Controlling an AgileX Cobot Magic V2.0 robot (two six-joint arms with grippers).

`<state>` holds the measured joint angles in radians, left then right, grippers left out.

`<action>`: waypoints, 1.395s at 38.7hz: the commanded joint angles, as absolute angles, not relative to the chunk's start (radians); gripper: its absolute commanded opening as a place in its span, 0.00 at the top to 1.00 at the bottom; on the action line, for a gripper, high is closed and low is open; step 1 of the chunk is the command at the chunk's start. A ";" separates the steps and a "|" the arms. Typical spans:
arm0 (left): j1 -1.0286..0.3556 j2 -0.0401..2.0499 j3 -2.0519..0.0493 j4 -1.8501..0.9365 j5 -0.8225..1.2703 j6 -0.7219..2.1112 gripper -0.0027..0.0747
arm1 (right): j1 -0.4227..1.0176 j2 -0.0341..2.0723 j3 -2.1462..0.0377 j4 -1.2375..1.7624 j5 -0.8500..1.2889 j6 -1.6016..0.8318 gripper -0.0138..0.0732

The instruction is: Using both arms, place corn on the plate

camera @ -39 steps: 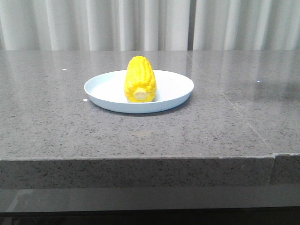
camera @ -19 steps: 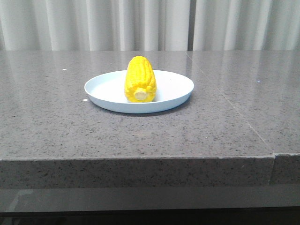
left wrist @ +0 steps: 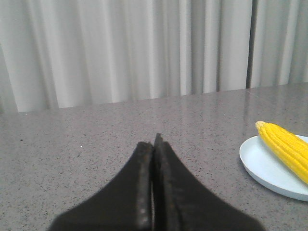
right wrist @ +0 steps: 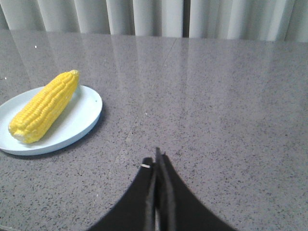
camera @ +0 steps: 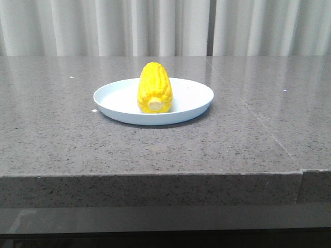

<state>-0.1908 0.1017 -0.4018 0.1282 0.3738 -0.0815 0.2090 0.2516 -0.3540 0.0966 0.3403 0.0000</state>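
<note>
Corn (camera: pixel 154 88) lies on the plate (camera: pixel 191 98) at frame centre; both arms' fingers (left wrist: pixel 153 185) (right wrist: pixel 157 192) are closed, empty. Only risk: the round cob rolling.

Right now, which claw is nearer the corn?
Probably left, narrowly. The left claw sits shut left of the corn; the right claw sits shut right of it, both off the plate.

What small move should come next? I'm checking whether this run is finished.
Probably none beyond holding both arms back. The corn already lies on the plate, nothing touching it. The left gripper and right gripper are away over bare table, jaws shut and empty.
</note>
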 commanded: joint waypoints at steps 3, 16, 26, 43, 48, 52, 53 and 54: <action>-0.186 0.115 -0.426 0.129 0.290 -0.081 0.99 | 0.203 0.239 -0.366 0.089 0.221 -0.010 0.86; -0.186 0.115 -0.426 0.129 0.290 -0.081 0.99 | 0.203 0.239 -0.366 0.089 0.221 -0.010 0.86; -0.186 0.115 -0.426 0.129 0.290 -0.081 0.99 | 0.203 0.239 -0.366 0.089 0.221 -0.010 0.86; -0.186 0.115 -0.426 0.129 0.290 -0.081 0.99 | 0.203 0.239 -0.366 0.089 0.221 -0.010 0.86; -0.186 0.113 -0.410 0.127 0.272 -0.081 0.99 | 0.203 0.239 -0.366 0.089 0.221 -0.010 0.86; -0.173 0.093 -0.362 0.109 0.216 -0.072 0.99 | 0.203 0.239 -0.366 0.089 0.221 -0.010 0.86; -0.167 0.086 -0.344 0.091 0.205 -0.052 0.99 | 0.203 0.239 -0.366 0.089 0.221 -0.010 0.86; -0.154 0.071 -0.326 0.068 0.193 -0.026 0.99 | 0.203 0.239 -0.366 0.089 0.221 -0.010 0.86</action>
